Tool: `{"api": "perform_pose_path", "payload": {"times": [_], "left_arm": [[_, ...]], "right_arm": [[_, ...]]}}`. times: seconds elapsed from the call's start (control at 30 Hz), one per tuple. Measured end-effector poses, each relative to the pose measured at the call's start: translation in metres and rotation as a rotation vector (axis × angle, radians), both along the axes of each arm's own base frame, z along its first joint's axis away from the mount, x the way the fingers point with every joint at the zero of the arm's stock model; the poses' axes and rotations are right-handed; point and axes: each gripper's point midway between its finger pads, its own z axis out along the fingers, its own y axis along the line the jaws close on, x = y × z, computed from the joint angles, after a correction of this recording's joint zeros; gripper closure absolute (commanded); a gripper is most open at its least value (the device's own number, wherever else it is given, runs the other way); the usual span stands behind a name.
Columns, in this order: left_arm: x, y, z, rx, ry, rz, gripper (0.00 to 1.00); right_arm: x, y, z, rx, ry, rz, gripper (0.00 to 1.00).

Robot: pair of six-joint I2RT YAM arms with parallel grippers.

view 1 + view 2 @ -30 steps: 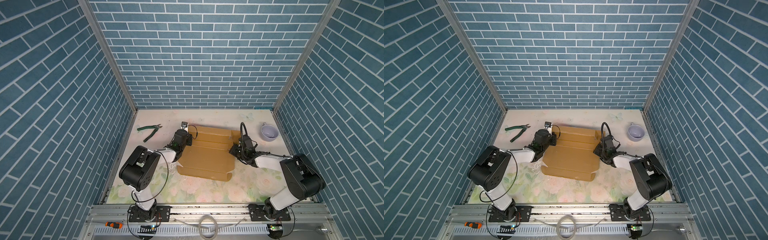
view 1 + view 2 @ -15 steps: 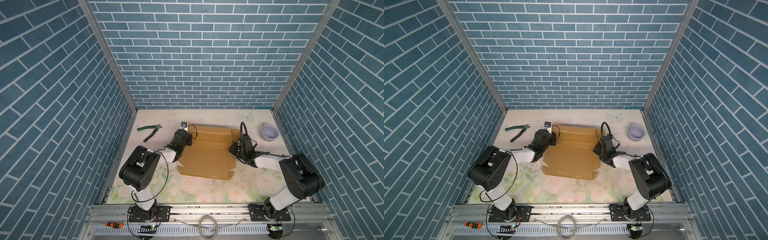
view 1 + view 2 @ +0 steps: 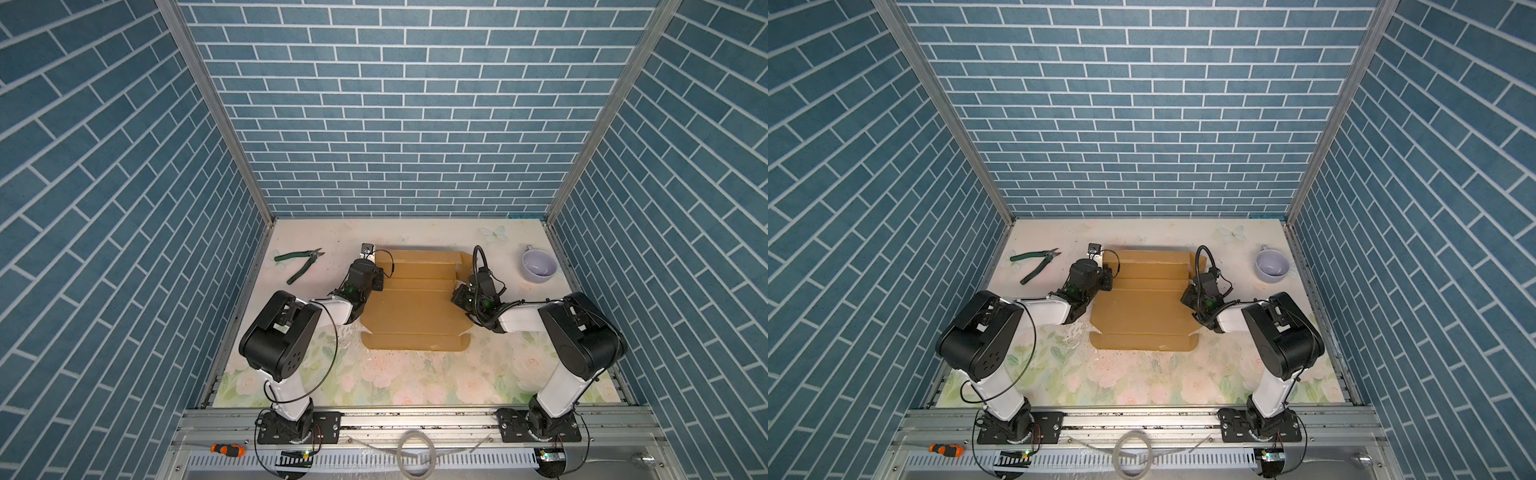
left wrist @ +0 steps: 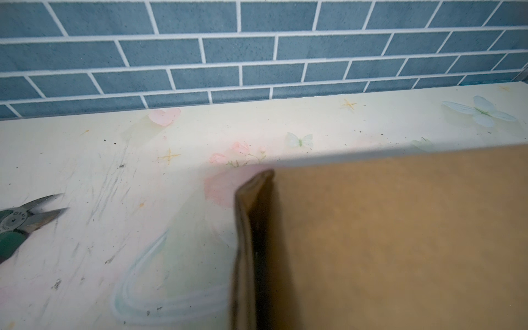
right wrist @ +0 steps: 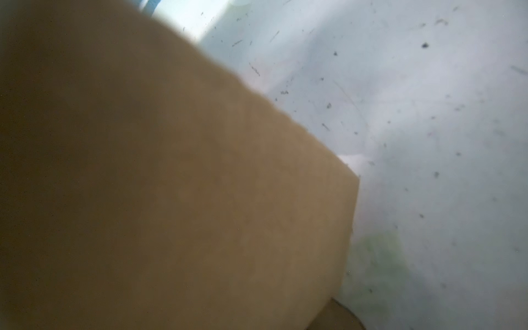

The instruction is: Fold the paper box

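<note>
Box (image 3: 415, 309) lies flat in the middle of the table (image 3: 415, 374), its long axis running toward the back wall. Left claw (image 3: 377, 283), pressed together, meets its left edge. Right claw (image 3: 458, 296) meets its right edge, and I cannot tell whether it is spread. Both are equally near.

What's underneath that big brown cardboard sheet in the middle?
The paper box lies on the flowered table mat, which shows past its edges. Whether anything else sits beneath cannot be seen, because the cardboard covers that patch completely.
</note>
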Motion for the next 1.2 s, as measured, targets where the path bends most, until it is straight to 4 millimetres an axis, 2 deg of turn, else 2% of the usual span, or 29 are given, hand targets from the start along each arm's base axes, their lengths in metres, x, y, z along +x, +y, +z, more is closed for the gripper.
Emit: {"api": "perform_pose_path", "payload": {"times": [0.17,0.3,0.5,0.7,0.8,0.93,1.03,1.1,1.17,1.2], "left_arm": [[0.001,0.001,0.000,0.002,-0.001,0.007,1.00],[0.003,0.003,0.000,0.004,0.009,0.017,1.00],[0.005,0.004,0.001,0.002,0.024,0.014,1.00],[0.007,0.003,0.001,0.023,0.031,-0.019,1.00],[0.009,0.003,0.002,0.030,0.040,-0.039,1.00],[0.010,0.005,0.002,0.036,0.044,-0.056,1.00],[0.010,0.004,0.001,0.041,0.045,-0.064,1.00],[0.010,0.004,0.001,0.040,0.046,-0.067,1.00],[0.010,0.004,0.001,0.039,0.046,-0.071,1.00],[0.010,0.003,0.002,0.037,0.047,-0.073,1.00]], "right_arm": [[0.000,0.002,0.003,0.015,-0.005,0.004,0.77],[-0.006,0.005,0.018,0.037,0.003,0.044,0.68],[-0.023,-0.005,0.065,0.104,-0.023,0.142,0.60],[-0.051,-0.039,0.112,0.050,-0.055,0.224,0.55],[-0.058,-0.051,0.143,-0.012,-0.071,0.273,0.52],[-0.049,-0.061,0.204,-0.069,-0.135,0.308,0.44],[-0.034,-0.071,0.236,-0.081,-0.150,0.304,0.40],[-0.022,-0.071,0.242,-0.069,-0.130,0.313,0.35],[-0.014,-0.068,0.233,-0.050,-0.080,0.336,0.28],[-0.012,-0.064,0.222,-0.037,-0.041,0.355,0.24]]}}
